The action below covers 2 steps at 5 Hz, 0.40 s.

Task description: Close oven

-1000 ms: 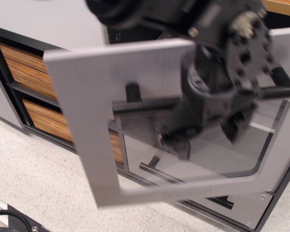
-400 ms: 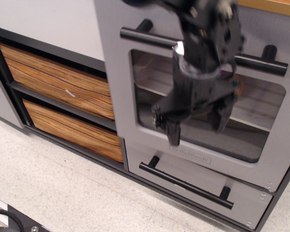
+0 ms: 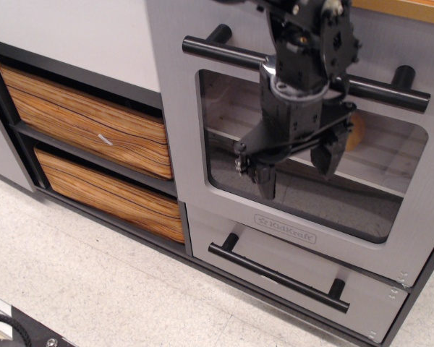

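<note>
Since a second ago the oven (image 3: 181, 181) door has swung from a wide-open, tilted stance to flat against the cabinet front, and since the nearer frame it has barely shifted, while the arm has drawn up from a leaning pose to hang straighter over the glass. Now the silver-grey door fills the right half of the view, its left edge running just beside the two orange wood-grain drawers (image 3: 94, 155), its lower edge meeting the narrow grey drawer panel (image 3: 275, 256) with no visible gap. Across the door's top runs the thick black bar handle (image 3: 387, 92), partly hidden by the arm. Through the clear window (image 3: 376, 195) the pale rack and dark interior show. In front of that window hangs the gripper (image 3: 296, 170), its two dark fingers (image 3: 263, 173) spread wide with nothing between them, tips pointing downward and seemingly apart from the glass, though contact cannot be judged from this angle. Below, the thin black handle (image 3: 278, 277) of the drawer panel juts outward, well under the fingertips. Pale speckled floor (image 3: 79, 282) lies open to the lower left, and a grey cabinet top (image 3: 65, 32) spans the upper left above the drawers. A small "KidKraft" plate (image 3: 285, 229) sits under the window.
</note>
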{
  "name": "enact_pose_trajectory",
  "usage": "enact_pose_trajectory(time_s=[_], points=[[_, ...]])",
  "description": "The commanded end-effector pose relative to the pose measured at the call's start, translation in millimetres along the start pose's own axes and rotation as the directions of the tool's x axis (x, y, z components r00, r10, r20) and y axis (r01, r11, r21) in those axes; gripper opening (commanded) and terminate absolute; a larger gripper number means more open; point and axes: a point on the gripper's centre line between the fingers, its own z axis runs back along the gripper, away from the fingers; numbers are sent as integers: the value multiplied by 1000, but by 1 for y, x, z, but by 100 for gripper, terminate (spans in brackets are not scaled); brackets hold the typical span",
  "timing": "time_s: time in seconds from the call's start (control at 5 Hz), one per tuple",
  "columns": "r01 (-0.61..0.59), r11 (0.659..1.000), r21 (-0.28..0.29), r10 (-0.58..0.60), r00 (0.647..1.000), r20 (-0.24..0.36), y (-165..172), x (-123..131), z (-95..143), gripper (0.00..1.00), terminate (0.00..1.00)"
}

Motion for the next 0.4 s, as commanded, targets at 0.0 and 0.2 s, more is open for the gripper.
enact_pose_trajectory(time_s=[0.0, 0.2], points=[[-25, 997, -76, 27, 999, 31, -9, 23, 30, 100, 0], [-33, 996, -81, 35, 999, 22, -10, 27, 32, 100, 0]])
